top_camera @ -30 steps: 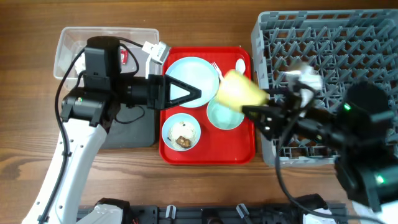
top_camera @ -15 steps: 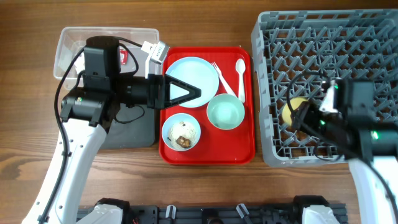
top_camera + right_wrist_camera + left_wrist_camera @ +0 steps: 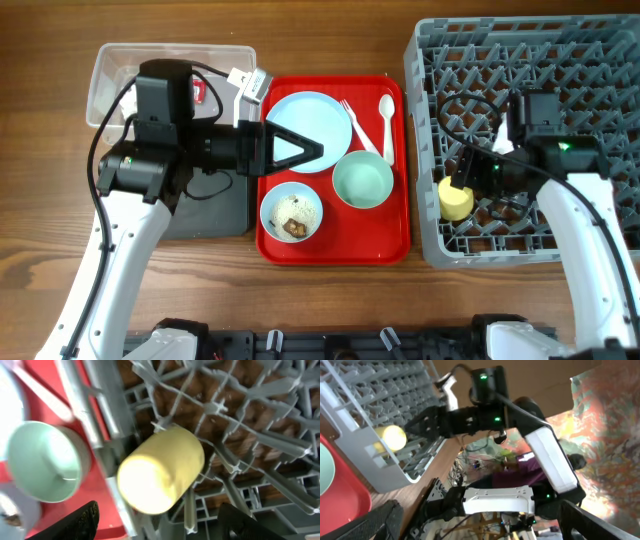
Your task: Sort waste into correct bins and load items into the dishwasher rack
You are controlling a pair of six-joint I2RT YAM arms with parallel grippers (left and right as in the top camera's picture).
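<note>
Yellow cup stands upside down in rack. Likely light, rigid, slick plastic; pinch wall at rim. Right hand spread, empty.

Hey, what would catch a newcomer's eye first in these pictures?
The bright red tray in the middle of the table, carrying a pale blue plate and a mint-green bowl. Then the yellow cup in the big grey rack, near its left edge.
</note>
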